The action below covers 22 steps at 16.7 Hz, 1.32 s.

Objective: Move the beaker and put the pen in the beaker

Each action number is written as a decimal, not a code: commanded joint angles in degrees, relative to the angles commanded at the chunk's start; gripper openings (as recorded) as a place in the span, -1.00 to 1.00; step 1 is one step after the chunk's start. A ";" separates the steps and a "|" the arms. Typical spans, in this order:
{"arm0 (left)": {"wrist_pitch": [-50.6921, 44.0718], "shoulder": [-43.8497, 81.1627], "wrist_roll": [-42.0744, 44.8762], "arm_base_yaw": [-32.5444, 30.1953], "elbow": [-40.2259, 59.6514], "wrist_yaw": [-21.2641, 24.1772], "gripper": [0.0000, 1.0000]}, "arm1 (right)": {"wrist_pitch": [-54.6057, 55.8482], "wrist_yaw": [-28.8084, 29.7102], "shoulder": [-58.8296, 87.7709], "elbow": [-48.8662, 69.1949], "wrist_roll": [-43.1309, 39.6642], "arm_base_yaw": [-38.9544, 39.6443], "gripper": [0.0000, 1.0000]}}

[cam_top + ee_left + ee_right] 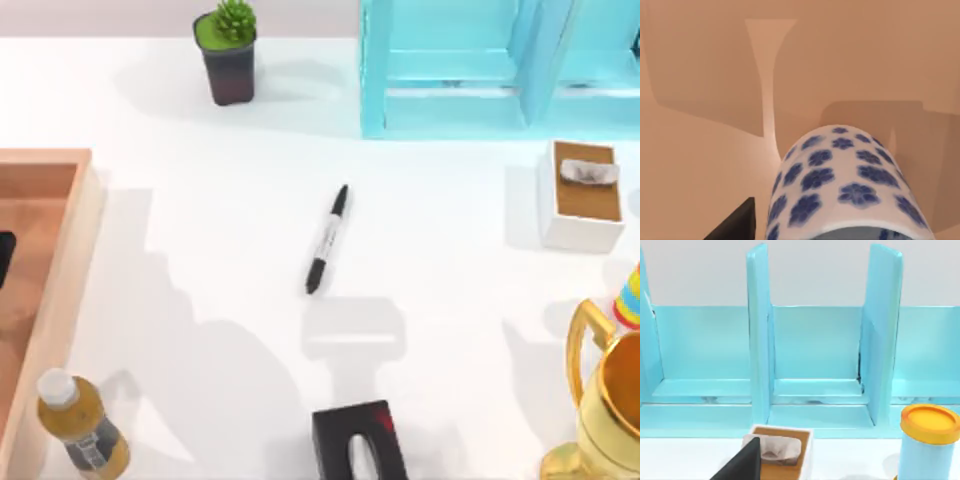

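- The pen (328, 240) lies flat on the white table (200, 260), near the middle, well to the right of the wooden tray (60, 260) that sits at the table's left edge. It lies bare and untouched, so by my judgement it waits until the beaker is set down.
- The beaker (840, 180), white with blue flowers, appears close up in the left wrist view against the tray's tan inner surfaces, so it seems to be inside the tray, where the left arm has reached for it.
- The left gripper shows as one dark finger (735, 225) just beside the beaker; whether it grips cannot be told.
- The beaker's rim is cut off.
- The right gripper, seen as one dark finger (740, 465), faces a blue shelf (810, 365), a tissue box (780, 450) and a yellow-lidded can (927, 445), far right of the tray; its fingers cannot be judged.
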 joint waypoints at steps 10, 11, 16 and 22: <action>0.00 0.00 0.00 0.00 0.00 0.00 -0.36 | 0.00 0.00 0.00 0.00 0.00 0.00 1.00; 0.00 0.00 0.00 0.00 0.00 0.00 -0.51 | 0.00 0.00 0.00 0.00 0.00 0.00 1.00; 0.00 0.00 0.00 0.00 0.00 0.00 -1.00 | 0.00 0.00 0.00 0.00 0.00 0.00 1.00; 0.00 0.00 0.00 0.00 0.00 0.00 -1.00 | 0.00 0.00 0.00 0.00 0.00 0.00 1.00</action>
